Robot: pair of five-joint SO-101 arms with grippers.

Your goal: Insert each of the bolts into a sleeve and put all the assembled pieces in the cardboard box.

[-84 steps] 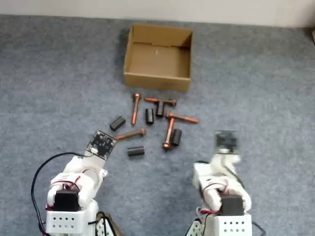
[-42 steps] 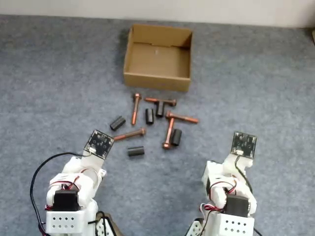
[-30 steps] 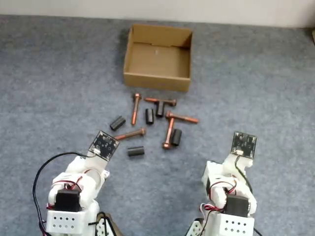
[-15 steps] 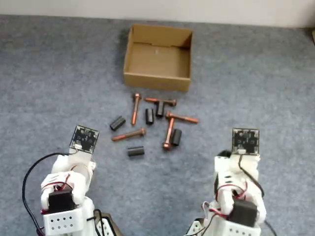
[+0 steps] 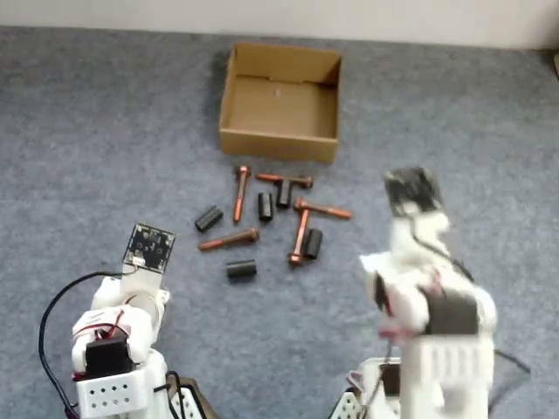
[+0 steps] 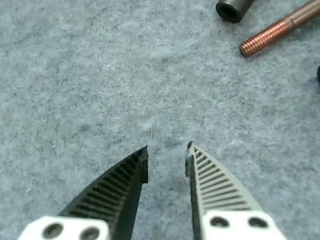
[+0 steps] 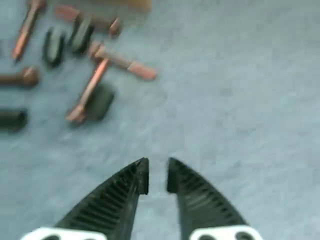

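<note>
- Nearest, 2 white arms stand side by side at the near edge of a grey, felt-like surface (image 5: 79,131). The left arm (image 5: 109,371) is on one side and the right arm (image 5: 432,327) on the other, each with thin cables at its base.
- The left fingers (image 6: 122,187), 1 black and 1 pale, are slightly spread with nothing between them. Their ribbed tips are over bare grey surface, just short of the parts.
- The right fingers (image 7: 117,197), both black, are parted by a narrow gap and grip nothing. They are over bare surface to the right of the parts.
- Past the arms, between them and the box, 5 copper bolts (image 5: 229,238) and 5 short black sleeves (image 5: 241,270) lie loose in 1 cluster. The bolts point in different directions.
- 2 sleeves lie just beside bolts, and as far as the high view shows, no bolt is in a sleeve yet.
- The box (image 5: 279,144), open-topped brown cardboard, stands just beyond the cluster, showing a bare brown floor.
- Farthest, the grey surface ends at a pale strip (image 5: 279,13) running the whole width.
</note>
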